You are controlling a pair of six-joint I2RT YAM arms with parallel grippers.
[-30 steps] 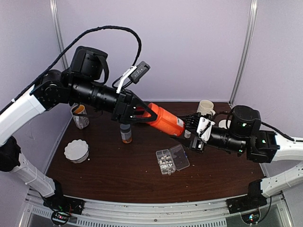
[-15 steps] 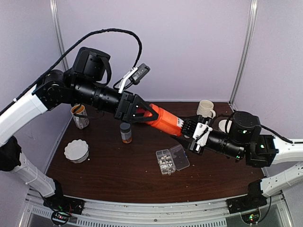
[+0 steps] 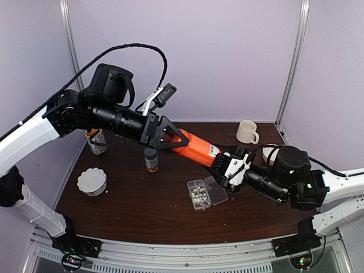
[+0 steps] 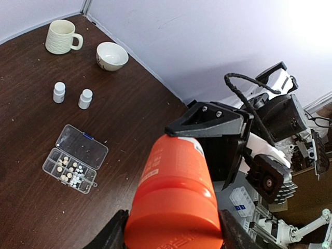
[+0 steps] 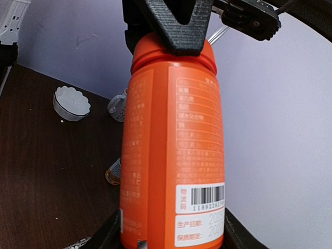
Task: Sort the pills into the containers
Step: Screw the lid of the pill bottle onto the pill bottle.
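Tabletop (image 3: 142,216) same; L claw (image 3: 178,139) & R claw (image 3: 225,164) grip orange bottle (image 3: 196,149), shifted left.

- Left arm (image 3: 31,133): white link shells, black joints.
- Black braided cable (image 3: 131,46) arcs above it.
- Left gripper (image 3: 181,140): black, angular fingers.
- Right arm (image 3: 284,177): black housings with tiny green dots, possibly lights.

"What's on the table (image 3: 142,210)?"

"It's dark brown wood; near the middle a clear organizer box (image 3: 216,190) lies open, its lid flat beside it; pills (image 3: 199,197) sit in some of its cells (image 4: 52,160)."

"And around it?"

"Two small white bottles (image 4: 59,92) stand upright between the box and the back; a cream mug (image 3: 247,131) and a white bowl (image 4: 112,55) are at the back right; a grey-capped bottle (image 3: 151,160), a jar (image 3: 96,142) and a scalloped dish (image 3: 91,181) are on the left."
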